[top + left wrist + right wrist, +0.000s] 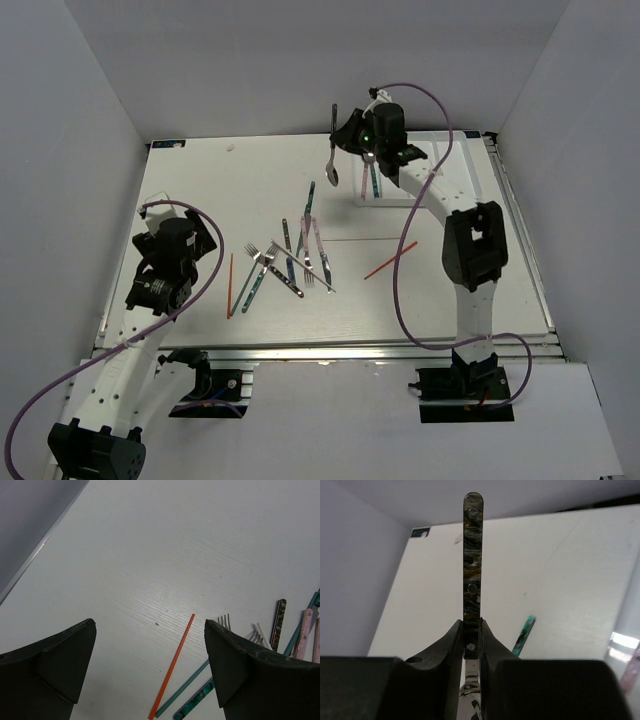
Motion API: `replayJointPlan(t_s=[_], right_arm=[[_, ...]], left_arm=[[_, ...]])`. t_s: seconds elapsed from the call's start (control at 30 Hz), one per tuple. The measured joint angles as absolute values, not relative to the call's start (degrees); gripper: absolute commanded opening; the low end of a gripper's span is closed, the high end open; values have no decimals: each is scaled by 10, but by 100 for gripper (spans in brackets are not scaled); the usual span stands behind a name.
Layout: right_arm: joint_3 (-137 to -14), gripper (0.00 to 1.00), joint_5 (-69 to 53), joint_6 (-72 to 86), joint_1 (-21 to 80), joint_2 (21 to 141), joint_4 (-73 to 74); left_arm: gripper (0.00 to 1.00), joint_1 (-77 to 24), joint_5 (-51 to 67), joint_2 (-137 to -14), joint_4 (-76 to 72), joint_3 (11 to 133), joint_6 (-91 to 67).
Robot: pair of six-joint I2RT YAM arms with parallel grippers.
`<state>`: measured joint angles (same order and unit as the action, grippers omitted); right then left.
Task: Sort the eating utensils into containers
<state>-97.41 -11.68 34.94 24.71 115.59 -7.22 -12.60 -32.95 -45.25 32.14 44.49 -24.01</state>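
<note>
Pinching a spoon (471, 555) in the right gripper (471, 630), clenched tight on the dark marbled handle just above the metal neck. Sticks straight out past the fingertips in the wrist view, rounded handle end farthest from the grip. Seen from overhead, hangs lifted off the table (200, 190), bowl on the near side of the gripper, handle end on the far side. Just past the fingertips and a little to the right, lying flat: a teal handle (524, 635). Directly beneath the gripper from overhead: faint outline of the white tray (392, 197), hard to separate from the white tabletop. Cannot tell whether the teal handle lies in one of its compartments. Well back toward that arm's base, alone: a red chopstick (390, 260).

Gaping fully at the left gripper (150, 625), grasping nothing, hovering over bare tabletop. Between the fingers, closer to the right one: an orange chopstick (172, 667), flat on the table, apart from both. Just beside it, outward: a thin teal stick (182, 690) and a teal marbled handle (195, 705), partly hidden by the right finger. Beyond that finger's tip: fork tines (223, 621), a dark handle (278, 622) and pink handles (306, 635), all part of the loose pile (290, 262) to this gripper's right, well short of the other gripper.
</note>
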Motion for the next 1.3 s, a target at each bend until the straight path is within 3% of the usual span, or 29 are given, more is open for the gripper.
replayJointPlan(t_s=[0.2, 0.53, 0.83, 0.97, 1.07, 1.13, 1.23, 1.27, 1.3], right_arm=[[-1153, 0, -1, 269, 234, 1276, 18], [-1254, 0, 76, 181, 202, 1404, 76], [-1247, 0, 89, 147, 190, 1416, 84], [-1230, 17, 89, 139, 190, 1416, 81], [-1215, 37, 89, 136, 191, 1416, 81], [-1210, 60, 89, 136, 192, 1416, 81], [-1209, 74, 92, 134, 192, 1412, 84], [-1207, 86, 95, 134, 192, 1406, 88], [-1202, 89, 96, 133, 193, 1399, 91]], left_arm=[[98, -126, -329, -453, 321, 445, -240], [98, -126, -330, -460, 321, 445, -240], [98, -126, -330, -478, 322, 445, -240], [98, -126, -330, -482, 321, 445, -240], [98, -126, -330, -484, 322, 445, -240], [98, -126, -330, -484, 322, 445, -240], [98, -126, -330, -484, 321, 445, -240], [98, -126, -330, -484, 321, 445, -240], [98, -126, -330, -484, 322, 445, -240]])
